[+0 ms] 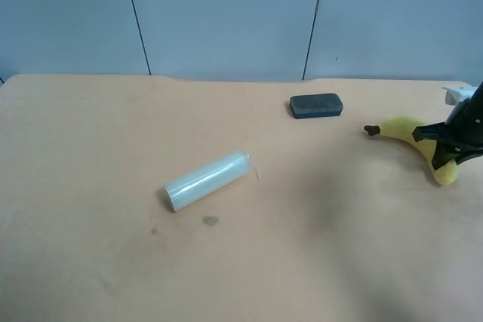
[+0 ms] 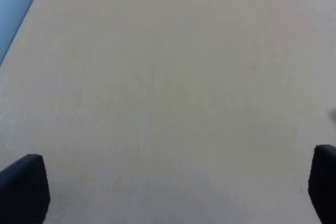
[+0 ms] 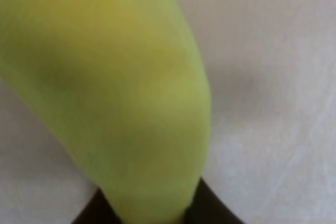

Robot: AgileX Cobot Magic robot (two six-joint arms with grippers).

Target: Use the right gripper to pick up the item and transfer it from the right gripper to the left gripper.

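Near the right edge of the tan table (image 1: 90,148), nearer the far edge than the near one: the plush banana (image 1: 407,127), yellow and curved, dark stem tip turned toward the table's middle. Straddled toward its thicker end by the right gripper (image 1: 444,148), one black finger on each side, a bit of white housing (image 1: 456,94) above, cut off by the frame. Seen from the right wrist: blurred yellow plush filling most of the view, wedged between two dark fingers (image 3: 210,205) that press against both flanks. Closed on the banana, then. Not yet lifted, still resting on the surface.

Over a bare stretch of table: the left gripper (image 2: 168,192), spread wide, only its two dark fingertips in the wrist view, nothing between them. Out of the high camera's sight.

Close to the table's centre: a pale translucent roll (image 1: 206,180), lying on its side, slanted. Just beside it, toward the near edge, a small dark spot (image 1: 210,221). Toward the far edge, right of centre: a dark grey block (image 1: 316,105), flat, well apart from roll and banana alike.
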